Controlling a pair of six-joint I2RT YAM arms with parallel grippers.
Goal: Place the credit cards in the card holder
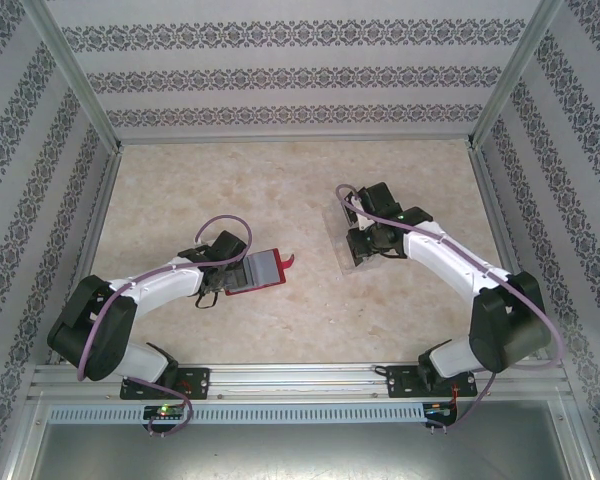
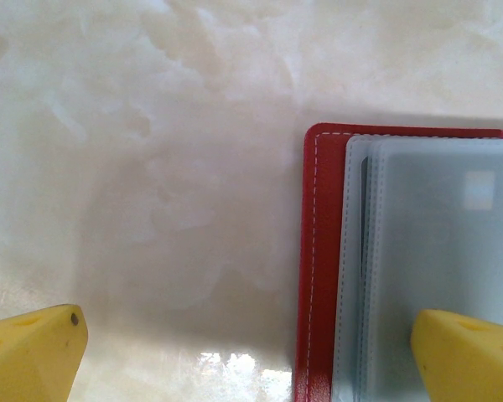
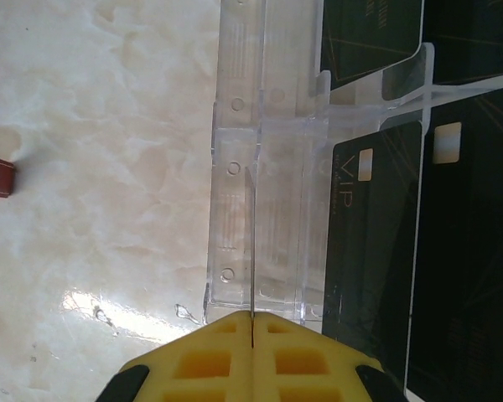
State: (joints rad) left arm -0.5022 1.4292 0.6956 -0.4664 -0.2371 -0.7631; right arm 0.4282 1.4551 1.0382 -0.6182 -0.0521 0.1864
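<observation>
Right jaws, clenched over rack (image 3: 260,209) beside cards (image 3: 377,251), seem mid-fetch; next, align one with holder (image 2: 318,268) at spread left jaws.

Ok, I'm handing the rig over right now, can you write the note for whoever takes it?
Left gripper: wide open at the card holder, one finger above its grey sleeves.
Right gripper: shut at the clear rack. A thin sliver runs up from the seam; can't tell if it is a card.
Things: the holder lies open on the table; the credit cards sit in the rack.
Done: holder is open.
Left: move the cards in; none clearly inside yet.
</observation>
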